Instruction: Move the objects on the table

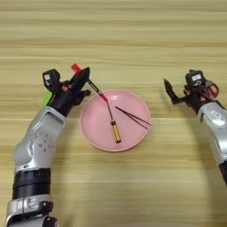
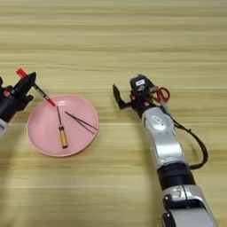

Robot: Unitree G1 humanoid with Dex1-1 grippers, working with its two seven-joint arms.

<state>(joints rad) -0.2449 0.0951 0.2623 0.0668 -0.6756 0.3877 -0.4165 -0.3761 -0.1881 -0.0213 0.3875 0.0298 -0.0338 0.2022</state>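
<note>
Left pincer [image 1: 82, 80] gripping red marker pen [image 1: 88, 82], above pink plate [image 1: 95, 128]

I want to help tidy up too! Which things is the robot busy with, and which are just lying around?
Job:
- red marker pen, held by the left gripper
- black tweezers and screwdriver, on the pink plate
- green block, beside the left arm

Lying about:
- red-handled scissors, behind the right gripper, maybe waiting their turn
</note>
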